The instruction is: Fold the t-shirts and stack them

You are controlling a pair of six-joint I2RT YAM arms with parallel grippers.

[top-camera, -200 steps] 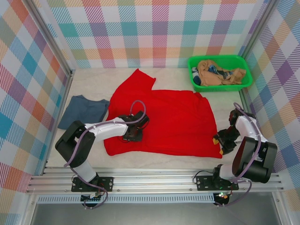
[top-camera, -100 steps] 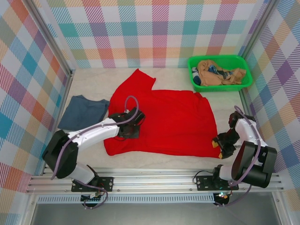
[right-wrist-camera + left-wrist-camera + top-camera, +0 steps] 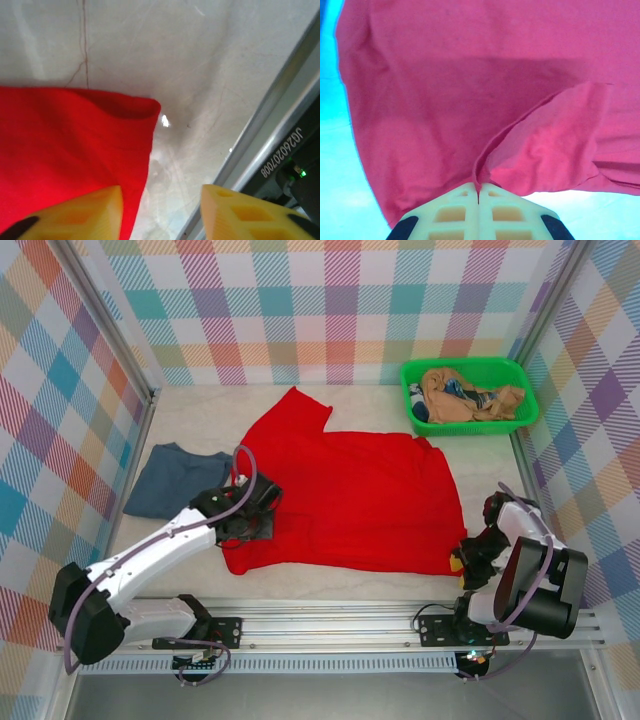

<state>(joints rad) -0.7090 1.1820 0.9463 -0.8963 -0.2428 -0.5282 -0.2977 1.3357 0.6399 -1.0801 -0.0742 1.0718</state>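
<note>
Pale tabletop (image 3: 200,415): red t-shirt (image 3: 350,500) spread flat, slate-blue t-shirt (image 3: 175,478) just left of it. Left gripper (image 3: 479,192) clamped on red t-shirt's left hem; right gripper (image 3: 160,195) jaws parted over its near-right corner.

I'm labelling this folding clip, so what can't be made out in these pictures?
- Top view: the left arm covers the slate-blue cloth shirt's near right corner.
- Top view: crumpled cloth in the green plastic basket, too small to count garments.
- Left wrist view: the left pincer's fingers hide how much red cloth t-shirt they pinch.
- Right wrist view: bottom edge cuts off the right pincer; contact with the shirt unclear.
</note>
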